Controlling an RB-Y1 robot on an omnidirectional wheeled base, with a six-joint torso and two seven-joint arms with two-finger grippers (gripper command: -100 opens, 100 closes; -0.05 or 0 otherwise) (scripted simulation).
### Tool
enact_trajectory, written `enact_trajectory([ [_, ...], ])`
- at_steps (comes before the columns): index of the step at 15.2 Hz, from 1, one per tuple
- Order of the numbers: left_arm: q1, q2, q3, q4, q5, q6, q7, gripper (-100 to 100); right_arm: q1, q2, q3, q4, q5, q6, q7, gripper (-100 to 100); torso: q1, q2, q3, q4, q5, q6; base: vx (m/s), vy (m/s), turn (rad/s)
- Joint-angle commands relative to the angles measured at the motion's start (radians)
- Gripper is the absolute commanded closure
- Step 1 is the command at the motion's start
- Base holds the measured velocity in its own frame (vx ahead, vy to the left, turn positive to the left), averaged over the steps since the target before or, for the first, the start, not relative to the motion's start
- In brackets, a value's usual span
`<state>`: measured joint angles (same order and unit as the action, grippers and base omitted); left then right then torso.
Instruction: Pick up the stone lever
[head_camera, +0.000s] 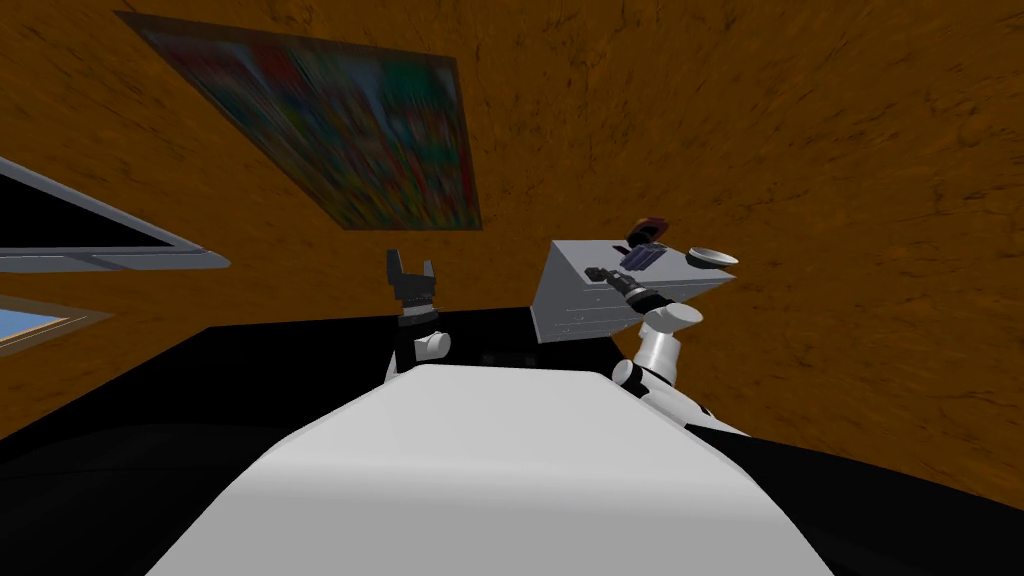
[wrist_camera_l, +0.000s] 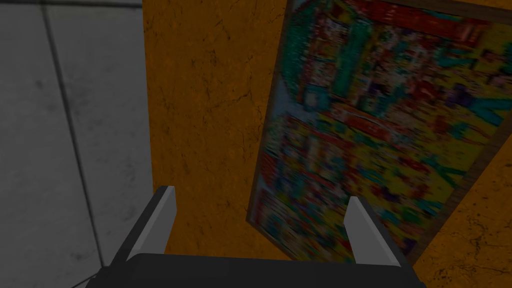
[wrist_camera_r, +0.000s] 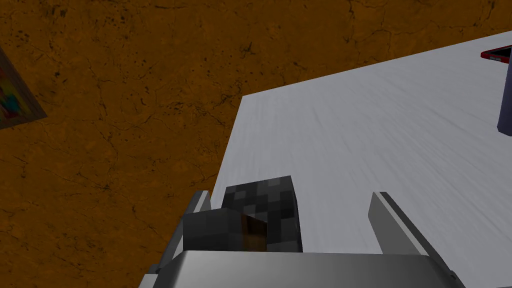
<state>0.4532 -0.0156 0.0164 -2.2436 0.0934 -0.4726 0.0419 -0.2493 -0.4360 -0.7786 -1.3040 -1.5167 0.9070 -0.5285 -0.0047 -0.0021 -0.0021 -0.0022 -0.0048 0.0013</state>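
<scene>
Here, stone lever (wrist_camera_r: 260, 212) between spread fingers (wrist_camera_r: 392, 225) of right tool (wrist_camera_r: 291, 200)

I count one grey cabinet (wrist_camera_r: 380, 130), and on its top four things: one dark blocky lever (wrist_camera_r: 262, 205), one shallow dish (head_camera: 712, 257), one dark blue block (head_camera: 645, 258), one red-edged flat item (wrist_camera_r: 497, 53). On the wall, one colourful picture (head_camera: 340, 130). Grippers are two: left gripper (wrist_camera_l: 260, 210), right gripper (wrist_camera_r: 291, 194).

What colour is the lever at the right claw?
Mottled dark grey lever, brown stub; best in right wrist view.

The poster (wrist_camera_l: 380, 130) carries no legible writing.
</scene>
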Motion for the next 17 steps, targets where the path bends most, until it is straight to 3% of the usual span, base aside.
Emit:
enact_trajectory([
  [1,0.000,0.000,0.000,0.000,0.000,0.000,0.000,0,-0.016,-0.019,-0.029,0.050,0.006,0.021,0.029,-100,0.000,0.000,0.000,0.000,0.000,0.000,0.008,0.053,0.061],
  [2,0.000,0.000,0.000,0.000,0.000,0.000,0.000,0,-0.016,-0.019,-0.029,0.053,0.006,0.021,0.029,-100,0.001,-0.001,0.000,0.000,0.000,0.000,0.011,0.046,0.009],
  [3,0.000,0.000,0.000,0.000,0.000,0.000,0.000,0,-0.038,-0.052,-0.071,0.085,0.016,0.051,0.063,-100,0.001,-0.001,-0.001,0.000,0.000,0.000,0.017,0.069,0.044],
  [5,0.000,0.000,0.000,0.000,0.000,0.000,0.000,0,-0.038,-0.052,-0.073,0.119,0.016,0.051,0.063,-100,0.003,-0.002,-0.001,0.000,0.001,0.000,0.019,0.065,0.034],
  [6,0.000,0.000,0.000,0.000,0.000,0.000,0.000,0,-0.060,-0.085,-0.116,0.149,0.026,0.081,0.097,-100,0.003,-0.002,-0.001,-0.001,0.001,0.000,0.011,0.074,0.047],
  [8,0.000,0.000,0.000,0.000,0.000,0.000,0.000,0,-0.060,-0.085,-0.116,0.185,0.026,0.081,0.097,-100,0.004,-0.002,-0.001,-0.001,0.001,0.000,0.011,0.059,0.035],
  [9,0.000,0.000,0.000,0.000,0.000,0.000,0.000,0,-0.081,-0.119,-0.158,0.216,0.037,0.111,0.131,-100,0.003,-0.002,-0.001,-0.001,0.001,0.000,0.011,0.056,0.058],
  [12,0.000,0.000,0.000,0.000,0.000,0.000,0.000,0,-0.081,-0.119,-0.160,0.251,0.037,0.111,0.131,-100,0.002,-0.002,-0.001,0.000,0.000,0.000,0.010,0.043,0.022],
  [13,0.000,0.000,0.000,0.000,0.000,0.000,0.000,0,-0.103,-0.152,-0.204,0.280,0.047,0.141,0.165,-100,0.001,-0.001,-0.001,0.000,0.000,0.000,0.008,0.047,0.052],
  [15,0.000,0.000,0.000,0.000,0.000,0.000,0.000,0,-0.103,-0.152,-0.204,0.317,0.047,0.141,0.165,-100,0.002,-0.001,-0.001,0.000,0.001,0.000,0.012,0.053,0.036],
  [16,0.000,0.000,0.000,0.000,0.000,0.000,0.000,0,-0.125,-0.185,-0.248,0.345,0.057,0.171,0.198,-100,0.002,-0.002,-0.001,0.000,0.000,0.000,0.017,0.053,0.050],
  [17,0.000,0.000,0.000,0.000,0.000,0.000,0.000,0,-0.125,-0.185,-0.248,0.366,0.057,0.171,0.198,-100,0.002,-0.002,-0.001,0.000,0.001,0.000,0.021,0.065,0.054],
])
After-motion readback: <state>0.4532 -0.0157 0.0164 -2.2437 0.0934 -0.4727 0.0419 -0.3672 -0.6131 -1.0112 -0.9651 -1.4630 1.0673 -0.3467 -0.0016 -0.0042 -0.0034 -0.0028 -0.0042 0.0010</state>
